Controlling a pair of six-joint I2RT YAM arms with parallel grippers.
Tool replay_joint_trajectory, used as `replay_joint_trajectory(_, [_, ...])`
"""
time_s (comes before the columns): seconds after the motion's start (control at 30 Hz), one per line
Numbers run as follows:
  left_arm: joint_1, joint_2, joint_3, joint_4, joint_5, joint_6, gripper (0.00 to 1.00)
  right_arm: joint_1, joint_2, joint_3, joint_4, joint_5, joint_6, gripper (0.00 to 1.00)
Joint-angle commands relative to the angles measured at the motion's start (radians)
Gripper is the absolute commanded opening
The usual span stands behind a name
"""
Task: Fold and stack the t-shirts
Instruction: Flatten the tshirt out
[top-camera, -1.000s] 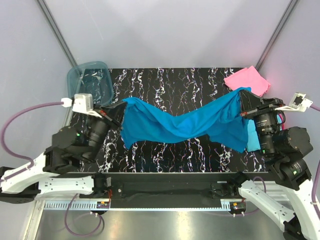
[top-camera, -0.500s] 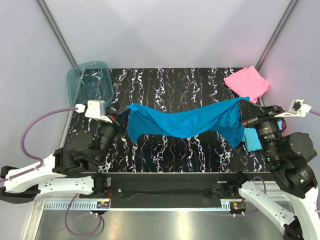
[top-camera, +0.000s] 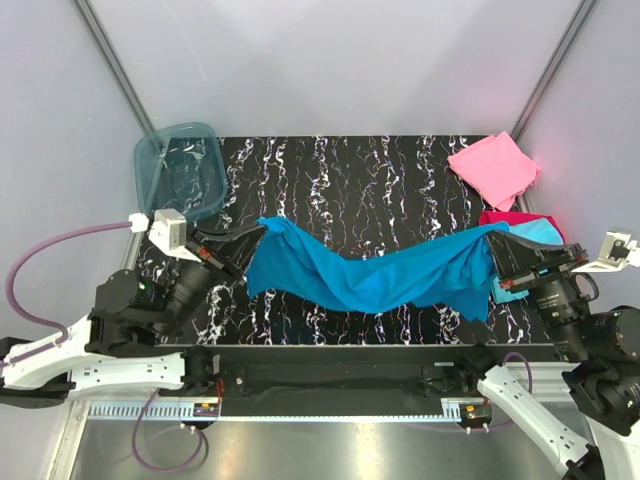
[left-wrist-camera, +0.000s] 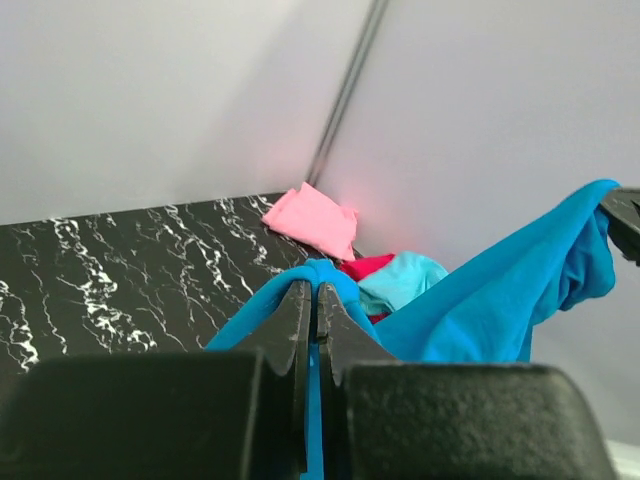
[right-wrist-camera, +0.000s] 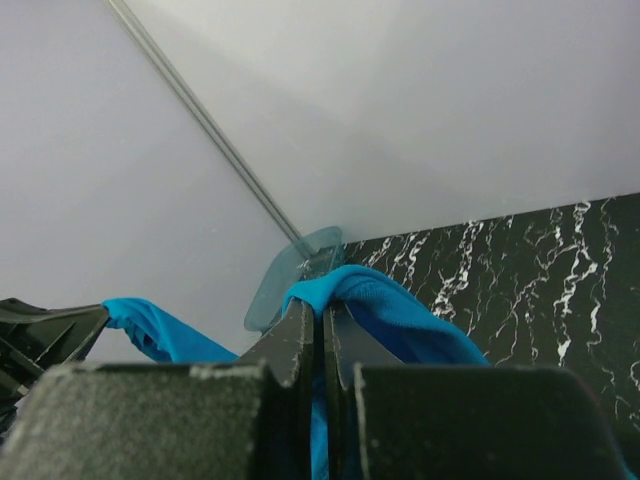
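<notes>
In the overhead view the large teal-blue t-shirt (top-camera: 375, 275) hangs as a sagging band across the lower middle of the frame, above the black marbled table (top-camera: 380, 165). The left gripper (top-camera: 257, 233) pinches its left end at centre left. The right gripper (top-camera: 498, 240) pinches its right end at centre right. The middle of the cloth dips lowest, and a loose flap droops just beside the right gripper.

The same view shows the pink t-shirt (top-camera: 493, 167) folded at the upper right of the table. Below it the magenta-red t-shirt (top-camera: 505, 218) and the lighter cyan t-shirt (top-camera: 540, 230) lie together, partly hidden behind the right arm. The translucent blue tub (top-camera: 180, 170) sits at the upper left corner.

The left wrist camera gives what the overhead cannot: its two dark fingers (left-wrist-camera: 295, 320) are pressed together with a fold of teal cloth bulging out at their tips. Beyond them, in mid-frame, the cyan shirt rests on top of the magenta-red one, with the pink one apart behind them.

The right wrist camera shows its own fingers (right-wrist-camera: 295, 335) likewise squeezed shut on a hump of teal cloth. The tub's rim shows just past them, and the shirt's far end is caught in the left gripper at the lower left edge of the frame.
</notes>
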Motion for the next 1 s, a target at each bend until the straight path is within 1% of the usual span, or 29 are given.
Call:
replay_joint_trajectory(0.0, [-0.006, -0.011, -0.064, 0.049, 0.011, -0.01, 0.0, -0.001, -0.013, -0.05, -0.068, -0.06, 0.042, 0.0])
replay_joint_trajectory(0.03, [-0.007, -0.007, -0.086, 0.043, -0.041, -0.016, 0.0, -0.003, -0.011, -0.069, -0.088, -0.042, 0.051, 0.0])
replay_joint_trajectory(0.07, [-0.007, -0.003, -0.104, 0.035, -0.154, -0.05, 0.0, -0.001, -0.013, -0.092, -0.104, -0.027, 0.059, 0.0])
replay_joint_trajectory(0.1, [-0.007, 0.0, -0.151, 0.034, -0.254, -0.088, 0.0, -0.003, -0.013, -0.165, -0.124, -0.008, 0.077, 0.0])
replay_joint_trajectory(0.13, [-0.006, 0.0, -0.178, 0.037, -0.255, -0.089, 0.0, -0.003, -0.016, -0.166, -0.125, 0.0, 0.09, 0.0])
replay_joint_trajectory(0.17, [-0.007, 0.0, -0.202, 0.047, -0.322, -0.12, 0.0, -0.003, -0.017, -0.213, -0.127, 0.006, 0.1, 0.0])
replay_joint_trajectory(0.23, [-0.006, 0.008, -0.265, 0.057, -0.379, -0.156, 0.0, -0.003, -0.01, -0.256, -0.124, 0.02, 0.139, 0.0])
replay_joint_trajectory(0.27, [-0.004, 0.017, -0.28, 0.057, -0.431, -0.185, 0.0, -0.003, -0.001, -0.293, -0.122, 0.021, 0.149, 0.0])
replay_joint_trajectory(0.37, [0.016, 0.072, -0.302, 0.045, -0.491, -0.228, 0.0, -0.001, 0.038, -0.349, -0.104, 0.055, 0.185, 0.0])
replay_joint_trajectory(0.4, [0.045, 0.089, -0.304, 0.041, -0.493, -0.236, 0.0, -0.001, 0.061, -0.38, -0.09, 0.082, 0.192, 0.0])
replay_joint_trajectory(0.43, [0.065, 0.129, -0.302, 0.014, -0.481, -0.274, 0.0, -0.003, 0.074, -0.391, -0.084, 0.098, 0.199, 0.0])
replay_joint_trajectory(0.47, [0.12, 0.143, -0.301, -0.004, -0.465, -0.301, 0.0, -0.003, 0.088, -0.411, -0.072, 0.125, 0.203, 0.0])
replay_joint_trajectory(0.53, [0.181, 0.181, -0.316, -0.011, -0.421, -0.343, 0.0, -0.003, 0.125, -0.432, -0.046, 0.154, 0.209, 0.0])
replay_joint_trajectory(0.57, [0.239, 0.195, -0.349, 0.011, -0.381, -0.354, 0.0, -0.004, 0.139, -0.457, -0.017, 0.197, 0.212, 0.0])
replay_joint_trajectory(0.63, [0.292, 0.221, -0.371, 0.067, -0.347, -0.366, 0.0, -0.003, 0.179, -0.478, 0.013, 0.237, 0.231, 0.0])
replay_joint_trajectory(0.73, [0.361, 0.321, -0.376, 0.133, -0.339, -0.363, 0.0, -0.003, 0.26, -0.512, 0.108, 0.276, 0.26, 0.0])
replay_joint_trajectory(0.77, [0.384, 0.375, -0.371, 0.153, -0.347, -0.349, 0.0, -0.003, 0.291, -0.517, 0.164, 0.279, 0.262, 0.0])
replay_joint_trajectory(0.8, [0.395, 0.406, -0.367, 0.182, -0.345, -0.333, 0.0, -0.003, 0.362, -0.511, 0.186, 0.285, 0.263, 0.0])
replay_joint_trajectory(0.87, [0.424, 0.489, -0.339, 0.233, -0.342, -0.307, 0.0, -0.006, 0.439, -0.483, 0.245, 0.297, 0.257, 0.0])
replay_joint_trajectory(0.9, [0.43, 0.512, -0.331, 0.262, -0.341, -0.293, 0.0, -0.008, 0.514, -0.471, 0.263, 0.302, 0.252, 0.0])
replay_joint_trajectory(0.97, [0.464, 0.58, -0.314, 0.337, -0.312, -0.257, 0.0, -0.018, 0.612, -0.437, 0.319, 0.316, 0.234, 0.0])
